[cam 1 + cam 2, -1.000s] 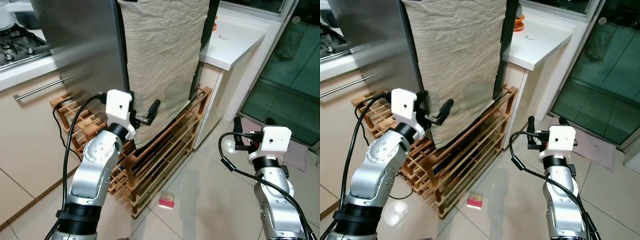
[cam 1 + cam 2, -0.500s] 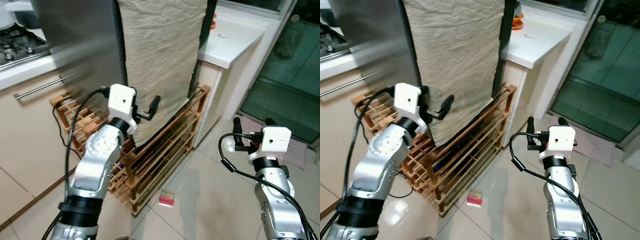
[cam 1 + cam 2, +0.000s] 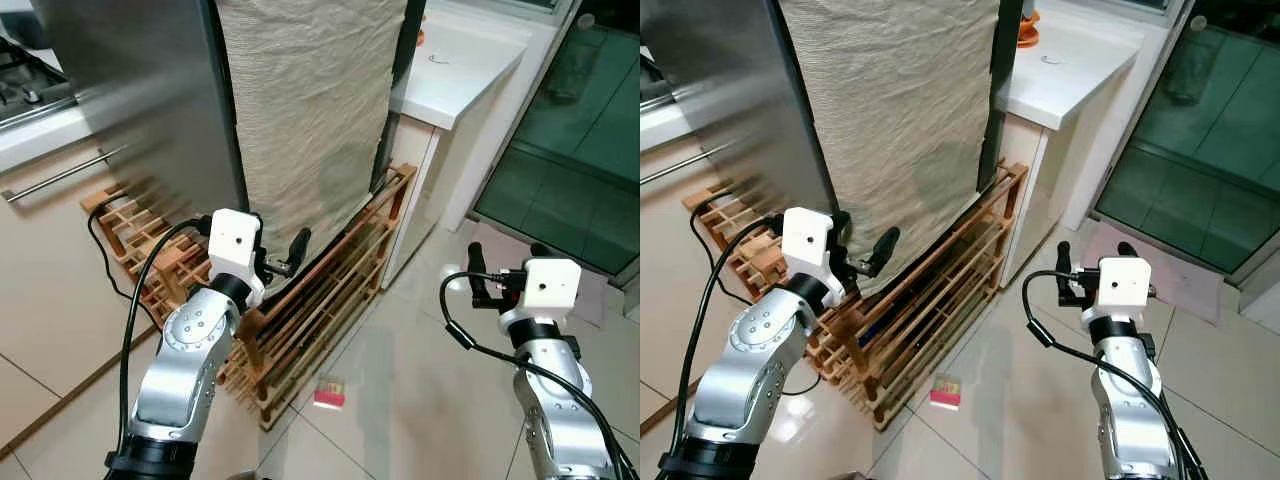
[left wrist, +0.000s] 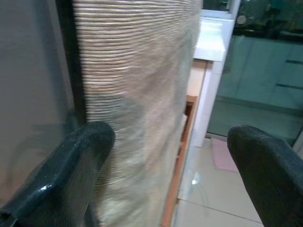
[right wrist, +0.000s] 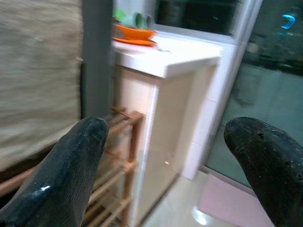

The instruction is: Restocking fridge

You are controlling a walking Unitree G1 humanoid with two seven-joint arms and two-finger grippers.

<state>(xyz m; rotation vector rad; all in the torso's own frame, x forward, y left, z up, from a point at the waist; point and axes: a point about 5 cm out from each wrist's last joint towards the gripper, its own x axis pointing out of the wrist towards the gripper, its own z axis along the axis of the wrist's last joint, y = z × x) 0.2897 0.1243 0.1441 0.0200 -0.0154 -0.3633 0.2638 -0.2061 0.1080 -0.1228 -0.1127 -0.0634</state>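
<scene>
While both grippers hang empty, your fridge (image 3: 150, 90) stands ahead at eleven o'clock.
Your left gripper (image 3: 285, 257), fingers spread, sits just beside the cloth (image 3: 310, 110) draped down its upright edge; your right gripper (image 3: 500, 268), also spread, waits well apart.

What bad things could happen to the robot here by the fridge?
The left tool, open, is right by the beige cloth hanging down the fridge front; a finger could snag it and tug it off. A black cable lies across the wooden rack near that arm and might catch. A small pink packet lies on the glossy floor, so a step there could slip.
</scene>
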